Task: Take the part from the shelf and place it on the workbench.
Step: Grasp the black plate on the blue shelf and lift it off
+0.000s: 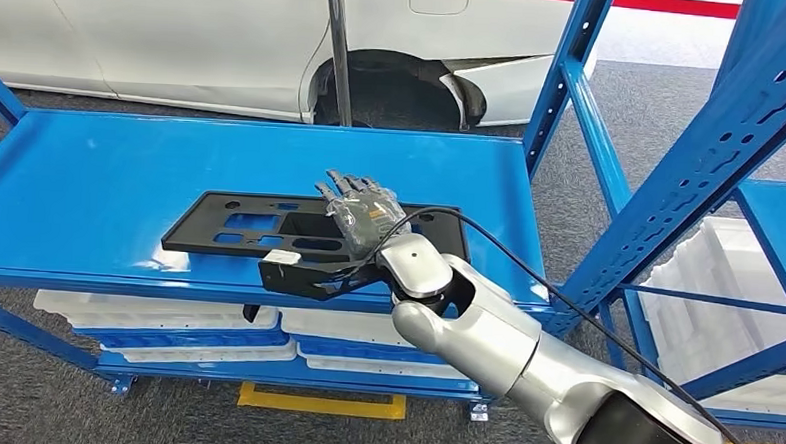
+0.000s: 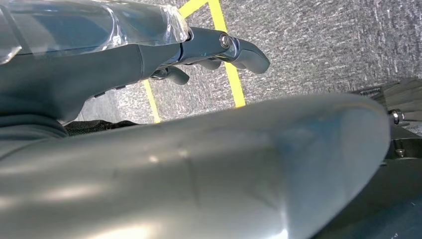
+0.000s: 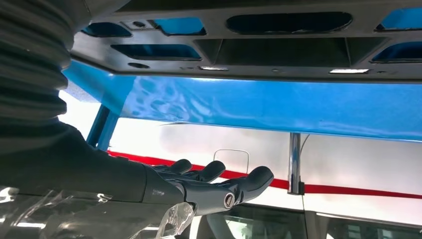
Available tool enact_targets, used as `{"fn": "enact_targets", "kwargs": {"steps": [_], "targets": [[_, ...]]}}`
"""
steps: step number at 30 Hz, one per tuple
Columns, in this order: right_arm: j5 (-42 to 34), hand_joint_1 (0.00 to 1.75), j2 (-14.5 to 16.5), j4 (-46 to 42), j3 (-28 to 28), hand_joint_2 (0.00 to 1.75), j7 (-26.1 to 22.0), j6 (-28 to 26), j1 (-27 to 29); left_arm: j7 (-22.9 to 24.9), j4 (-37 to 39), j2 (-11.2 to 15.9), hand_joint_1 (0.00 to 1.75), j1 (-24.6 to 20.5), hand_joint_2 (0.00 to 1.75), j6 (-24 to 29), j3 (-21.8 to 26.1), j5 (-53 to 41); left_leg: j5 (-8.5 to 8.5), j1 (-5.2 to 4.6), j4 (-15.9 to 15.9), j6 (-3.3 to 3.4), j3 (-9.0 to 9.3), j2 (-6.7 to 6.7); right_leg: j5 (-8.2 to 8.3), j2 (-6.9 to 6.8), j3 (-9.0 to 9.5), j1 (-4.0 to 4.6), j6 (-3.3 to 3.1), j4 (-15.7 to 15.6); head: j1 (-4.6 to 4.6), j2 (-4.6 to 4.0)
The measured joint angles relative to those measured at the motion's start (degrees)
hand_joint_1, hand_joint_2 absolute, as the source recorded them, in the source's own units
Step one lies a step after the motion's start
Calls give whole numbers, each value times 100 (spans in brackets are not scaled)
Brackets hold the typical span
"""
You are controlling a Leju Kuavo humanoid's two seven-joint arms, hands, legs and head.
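The right arm reaches forward, right hand flat with fingers straight; left hand hangs, fingers extended.

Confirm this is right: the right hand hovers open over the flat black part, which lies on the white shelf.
One detail is wrong. The shelf is blue, not white, as the head view shows. The right hand does hover open over the flat black part lying on it.

No legible text, label, brand or number on any surface here.
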Motion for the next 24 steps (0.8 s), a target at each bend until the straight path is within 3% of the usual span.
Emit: {"fn": "enact_targets", "kwargs": {"steps": [12, 24], "targets": [[-216, 0, -104, -394, 91, 175, 117, 157, -90, -51, 0, 0, 0, 5, 0, -1, 4, 60, 6, 24, -4, -9, 4, 1, 6, 0, 3, 31, -11, 3, 0, 0], [-386, 0, -22, -385, 336, 175, -149, 112, -41, -53, 0, -2, 0, 1, 0, -22, 14, 88, 6, 23, -4, -9, 4, 1, 5, 0, 4, 33, -11, 3, 0, 0]]}}
